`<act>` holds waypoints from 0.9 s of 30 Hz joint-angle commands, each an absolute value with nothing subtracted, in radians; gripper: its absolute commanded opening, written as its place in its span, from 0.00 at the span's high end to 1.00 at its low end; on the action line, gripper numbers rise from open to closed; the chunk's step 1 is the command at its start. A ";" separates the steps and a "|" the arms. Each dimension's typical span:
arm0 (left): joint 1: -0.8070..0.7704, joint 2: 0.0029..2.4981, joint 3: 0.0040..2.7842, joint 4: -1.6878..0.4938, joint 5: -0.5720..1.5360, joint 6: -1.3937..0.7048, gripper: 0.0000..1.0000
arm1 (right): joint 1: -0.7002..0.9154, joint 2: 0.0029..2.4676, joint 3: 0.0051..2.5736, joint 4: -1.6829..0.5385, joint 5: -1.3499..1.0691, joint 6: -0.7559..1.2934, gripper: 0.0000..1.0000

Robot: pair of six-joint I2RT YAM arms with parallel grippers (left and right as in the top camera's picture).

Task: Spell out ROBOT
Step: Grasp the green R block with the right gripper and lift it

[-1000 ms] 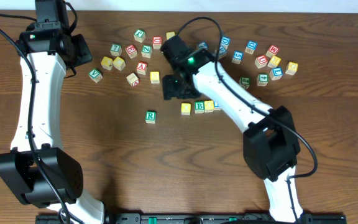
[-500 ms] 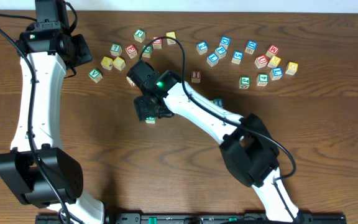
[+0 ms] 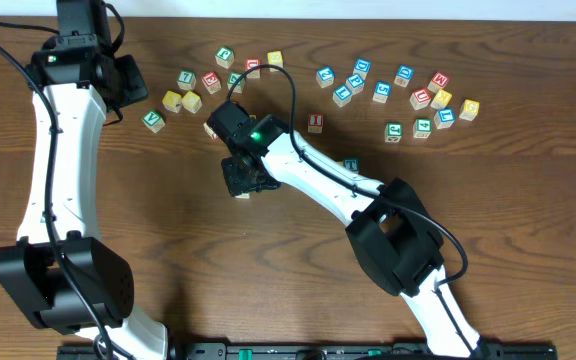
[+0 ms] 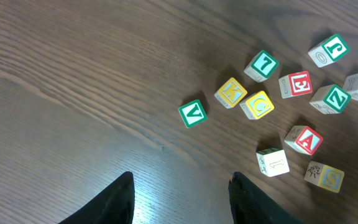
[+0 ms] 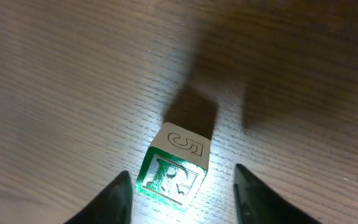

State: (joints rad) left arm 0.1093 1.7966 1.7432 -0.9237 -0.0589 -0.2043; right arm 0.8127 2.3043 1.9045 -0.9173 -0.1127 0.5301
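Note:
The green R cube (image 5: 173,171) lies on the table between the open fingers of my right gripper (image 5: 181,174), which hovers just above it without touching. Overhead, the right gripper (image 3: 238,178) covers most of the R cube (image 3: 242,192). A blue cube edge (image 3: 350,164) shows beside the right arm. The green B cube and the two yellow-topped cubes are hidden under that arm. My left gripper (image 4: 181,177) is open and empty over bare table, at the back left overhead (image 3: 136,88).
Loose cubes lie at the back left: green V (image 4: 193,112), yellow K (image 4: 230,93), yellow C (image 4: 258,104), red A (image 4: 303,139). More cubes are scattered at the back right (image 3: 423,98). A red-lettered cube (image 3: 315,122) sits alone mid-table.
My right arm has swung left, away from the short row of cubes, and now sits over the R cube. The left arm has not moved.

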 commanded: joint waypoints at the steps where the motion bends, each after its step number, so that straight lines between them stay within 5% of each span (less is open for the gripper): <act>1: 0.111 1.784 1.735 -0.926 -0.068 -0.187 0.51 | 0.813 2.326 1.914 -0.916 -0.115 0.527 0.61; 14: 0.111 1.784 1.735 -0.926 -0.068 -0.187 0.51 | 0.813 2.326 1.914 -0.921 -0.111 0.527 0.71; 27: 0.111 1.784 1.735 -0.926 -0.068 -0.188 0.52 | 0.821 2.331 1.914 -0.897 -0.111 0.527 0.59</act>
State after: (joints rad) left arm 0.1093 1.7966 1.7432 -0.9237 -0.0589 -0.2043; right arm 0.8135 2.3070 1.9045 -0.9031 -0.1127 0.5297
